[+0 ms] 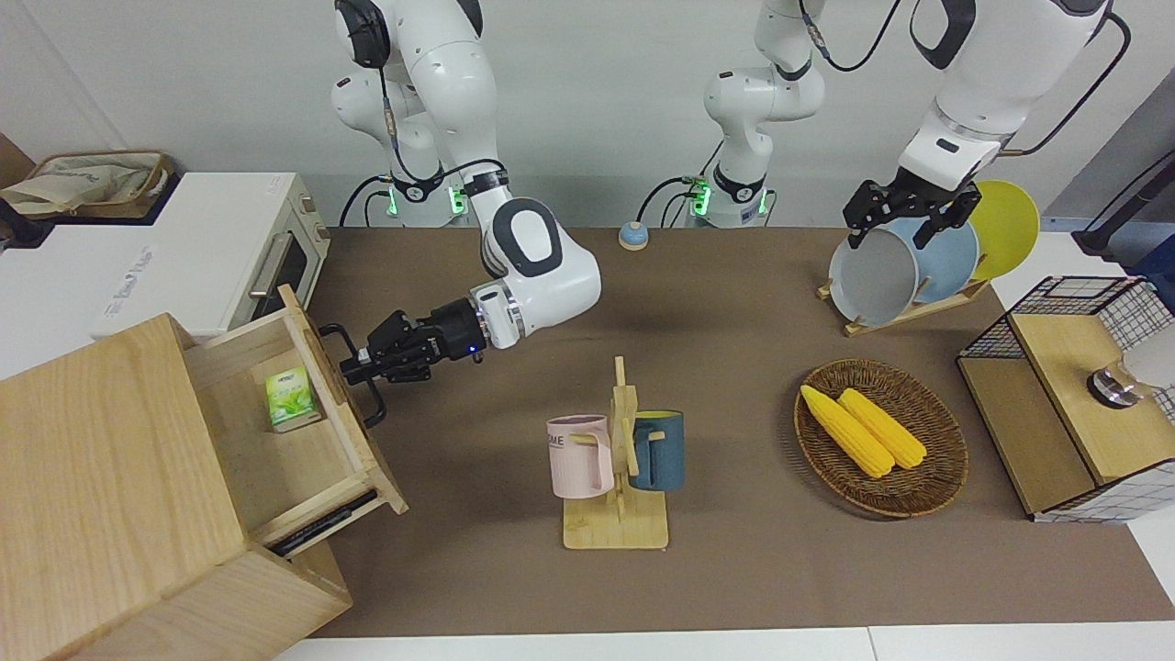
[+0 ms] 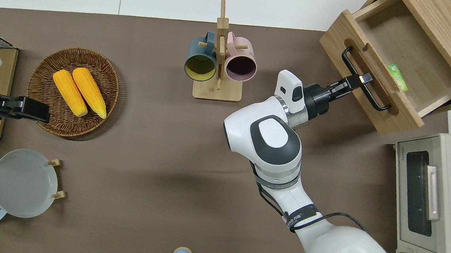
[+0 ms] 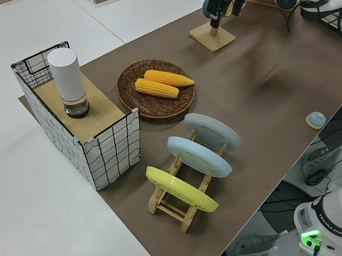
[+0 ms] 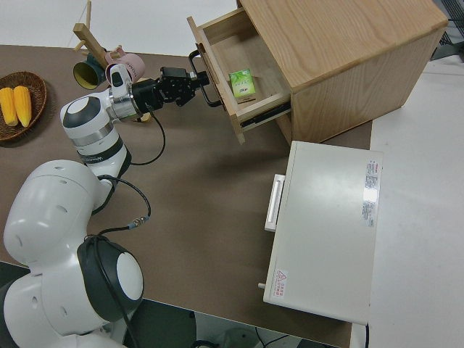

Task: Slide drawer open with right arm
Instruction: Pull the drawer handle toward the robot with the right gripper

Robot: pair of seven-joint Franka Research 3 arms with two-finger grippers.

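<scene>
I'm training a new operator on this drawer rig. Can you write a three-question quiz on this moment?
1. True or false: the right gripper is shut on the handle of the drawer.
2. What lies inside the drawer? A) corn B) a small green box C) a mug
3. Fill in: the pink mug and the blue mug hang on a wooden ____.

Key: 1 true; 2 B, the small green box; 3 mug rack.
</scene>
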